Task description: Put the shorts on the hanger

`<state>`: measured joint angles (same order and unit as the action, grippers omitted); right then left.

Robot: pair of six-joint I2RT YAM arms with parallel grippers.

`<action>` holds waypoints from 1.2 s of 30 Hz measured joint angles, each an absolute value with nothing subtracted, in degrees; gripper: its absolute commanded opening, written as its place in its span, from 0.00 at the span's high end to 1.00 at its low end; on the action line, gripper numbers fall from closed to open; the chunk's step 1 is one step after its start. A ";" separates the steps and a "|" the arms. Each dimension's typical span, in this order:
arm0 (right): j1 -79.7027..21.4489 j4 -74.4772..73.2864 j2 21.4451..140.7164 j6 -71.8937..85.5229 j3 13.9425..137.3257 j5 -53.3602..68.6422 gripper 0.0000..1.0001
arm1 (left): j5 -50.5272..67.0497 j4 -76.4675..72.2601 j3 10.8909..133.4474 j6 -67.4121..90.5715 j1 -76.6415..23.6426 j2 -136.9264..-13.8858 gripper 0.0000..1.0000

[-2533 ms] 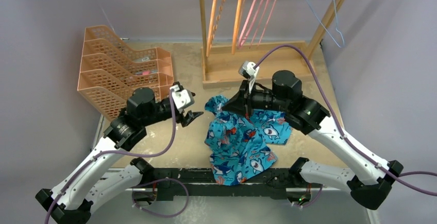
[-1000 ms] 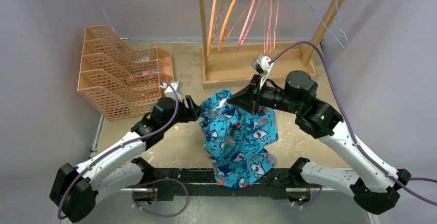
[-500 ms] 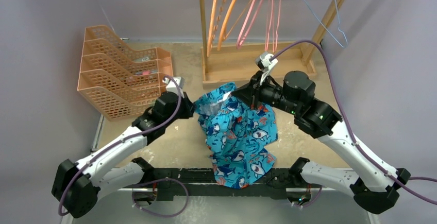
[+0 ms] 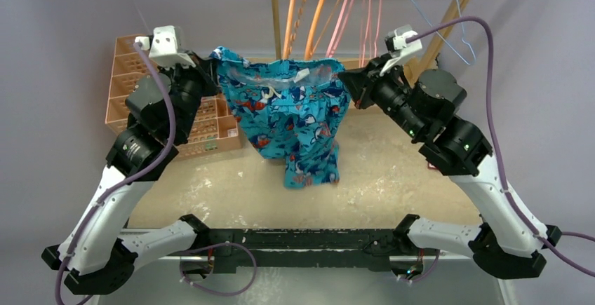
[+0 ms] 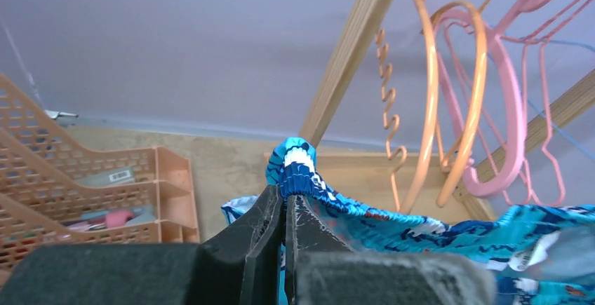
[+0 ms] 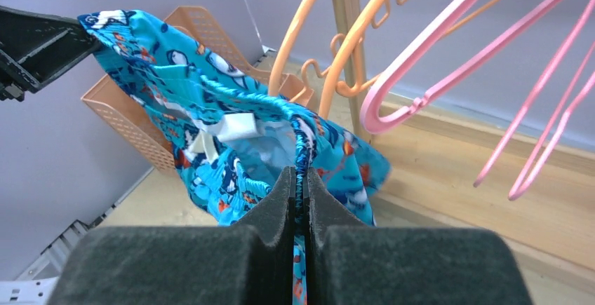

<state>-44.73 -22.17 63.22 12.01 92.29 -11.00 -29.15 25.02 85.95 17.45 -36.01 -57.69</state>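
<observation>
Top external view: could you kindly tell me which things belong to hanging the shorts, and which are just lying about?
Job in hand: shorts, pink hanger, left gripper, right gripper, both shut on the waistband.
Lying about: orange tray stack, orange hangers, wooden rack.

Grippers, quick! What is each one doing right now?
Left gripper: closed, holding one end of the shorts.
Right gripper: closed, holding the other end of the shorts.

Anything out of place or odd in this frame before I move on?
Nothing is spilled or broken. The shorts hang lopsided. They are stretched by the waistband between the left gripper and the right gripper, both with jaws shut on it. The waistband sags in the middle, and the fabric dangles lowest on the right side.
</observation>
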 measured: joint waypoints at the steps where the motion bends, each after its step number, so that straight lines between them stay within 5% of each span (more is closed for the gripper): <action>1: -44.73 -22.37 62.78 12.01 92.33 -11.22 1.00 | -29.56 25.65 86.72 17.02 -36.01 -57.76 1.00; 8: -44.73 -25.19 57.10 15.22 81.01 -12.51 0.97 | -28.34 29.47 76.97 18.72 -36.01 -53.56 1.00; 18: -44.73 -27.42 55.88 22.00 63.79 -10.28 0.63 | -22.17 28.36 53.52 27.14 -36.01 -48.01 1.00; 26: -44.73 -26.76 57.25 23.83 72.82 -11.07 0.49 | -16.60 24.95 49.45 28.16 -36.01 -48.84 1.00; 36: -44.73 -27.92 64.45 19.75 93.54 -23.16 0.46 | -8.95 22.02 42.76 21.37 -36.01 -47.20 1.00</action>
